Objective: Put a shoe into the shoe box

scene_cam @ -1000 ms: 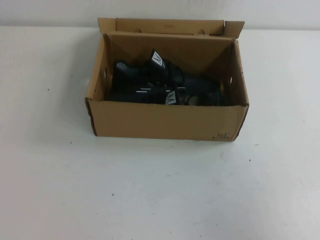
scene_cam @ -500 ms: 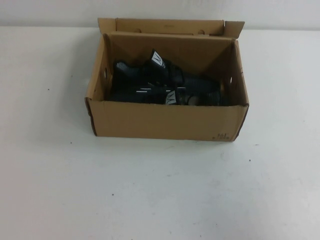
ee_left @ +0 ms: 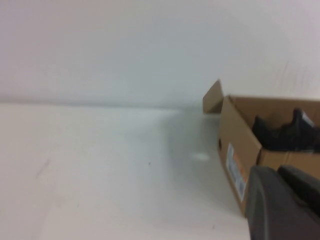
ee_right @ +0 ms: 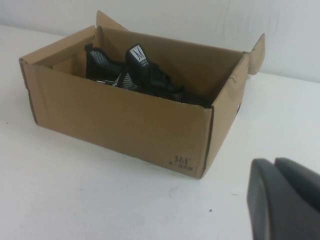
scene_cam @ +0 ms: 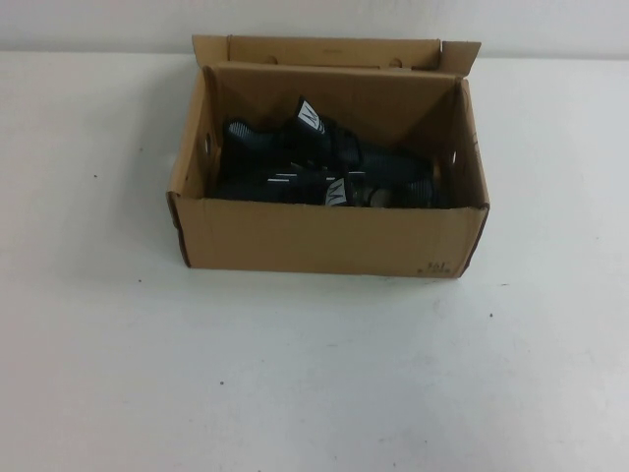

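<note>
The table (scene_cam: pixel 118 374) around it was bare, nothing in our way. The shoe box (scene_cam: pixel 324 236) sat open, light stiff cardboard, easy to shove. Both shoes were inside: the shoe (scene_cam: pixel 295 147) toward the back, its twin (scene_cam: pixel 334 189) in front. Soft knit, black; we'd grab the heel collar. Left gripper (ee_left: pixel 282 205) and right gripper (ee_right: pixel 285 200) sat back, off to either side of the box; both were closed.

White table (scene_cam: pixel 118 374), matte, a few dark specks: on it my view shows one brown corrugated shoe box (scene_cam: pixel 324 241), lid flap open, set toward the far edge.
</note>
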### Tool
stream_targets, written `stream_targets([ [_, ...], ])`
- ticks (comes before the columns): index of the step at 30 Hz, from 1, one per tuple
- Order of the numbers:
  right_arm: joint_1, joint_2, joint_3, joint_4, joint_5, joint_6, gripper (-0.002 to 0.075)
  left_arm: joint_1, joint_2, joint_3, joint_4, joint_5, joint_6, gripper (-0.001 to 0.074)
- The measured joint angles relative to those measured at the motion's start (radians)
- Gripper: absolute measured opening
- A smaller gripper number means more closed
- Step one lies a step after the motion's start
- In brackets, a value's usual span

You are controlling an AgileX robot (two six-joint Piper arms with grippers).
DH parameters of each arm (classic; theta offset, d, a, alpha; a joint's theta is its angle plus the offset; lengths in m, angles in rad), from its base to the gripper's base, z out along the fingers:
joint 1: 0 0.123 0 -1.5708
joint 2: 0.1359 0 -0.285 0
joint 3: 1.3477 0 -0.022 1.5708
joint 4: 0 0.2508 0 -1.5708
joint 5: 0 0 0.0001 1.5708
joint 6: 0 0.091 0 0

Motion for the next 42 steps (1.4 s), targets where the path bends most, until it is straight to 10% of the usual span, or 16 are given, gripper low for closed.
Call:
stream_targets([
  [18,0.0,0.0,0.0,0.002,0.0,0.0,-0.0017,-0.059,-0.016,0.32,0.085,-0.09,-0.19,-0.0001],
  [42,0.0,0.0,0.0,0.004,0.0,0.0,-0.0017,-0.059,-0.016,0.335,0.107,-0.022,-0.194,-0.0001],
])
